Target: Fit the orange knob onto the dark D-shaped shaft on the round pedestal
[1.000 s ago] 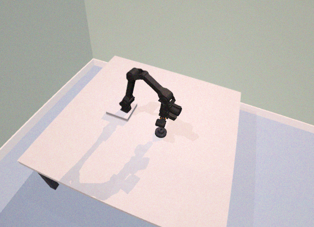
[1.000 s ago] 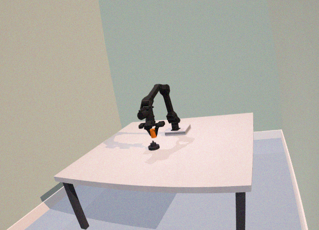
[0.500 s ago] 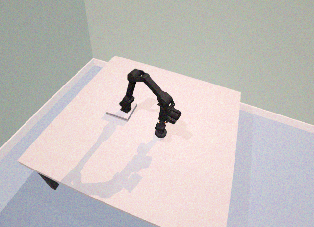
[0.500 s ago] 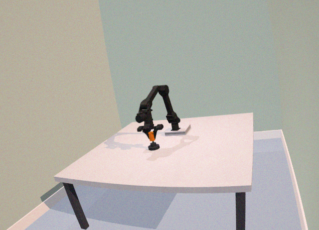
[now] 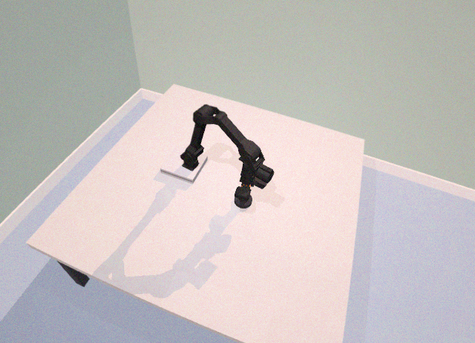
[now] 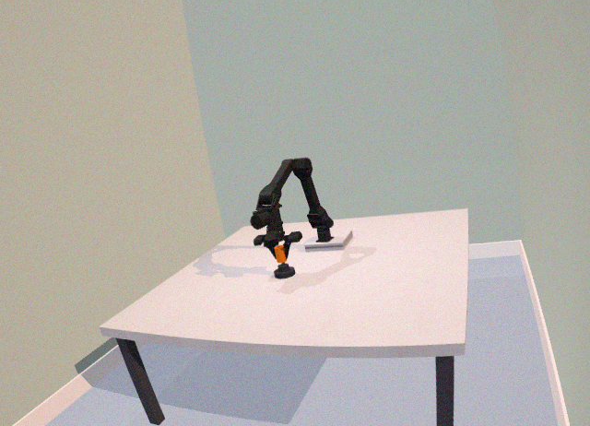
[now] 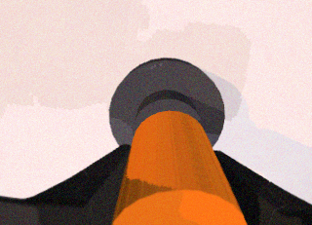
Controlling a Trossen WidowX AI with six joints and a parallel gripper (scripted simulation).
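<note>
My gripper (image 6: 279, 255) (image 7: 170, 155) is shut on the orange knob (image 6: 279, 251) (image 7: 171, 147), with a finger on either side of it. In the top view only specks of orange show behind the gripper. The dark round pedestal (image 5: 243, 203) (image 6: 284, 272) (image 7: 161, 79) stands on the table right below the knob. In the exterior view the knob's lower end is just above the pedestal's raised middle and leans a little. The shaft is hidden behind the knob in the wrist view; whether the knob touches it, I cannot tell. The flat sides do not show.
The pale table (image 5: 291, 247) (image 6: 381, 298) carries the arm's light grey base plate (image 5: 176, 173) (image 6: 324, 246), which lies behind the pedestal in the exterior view. Shadows of the arm fall across the table top.
</note>
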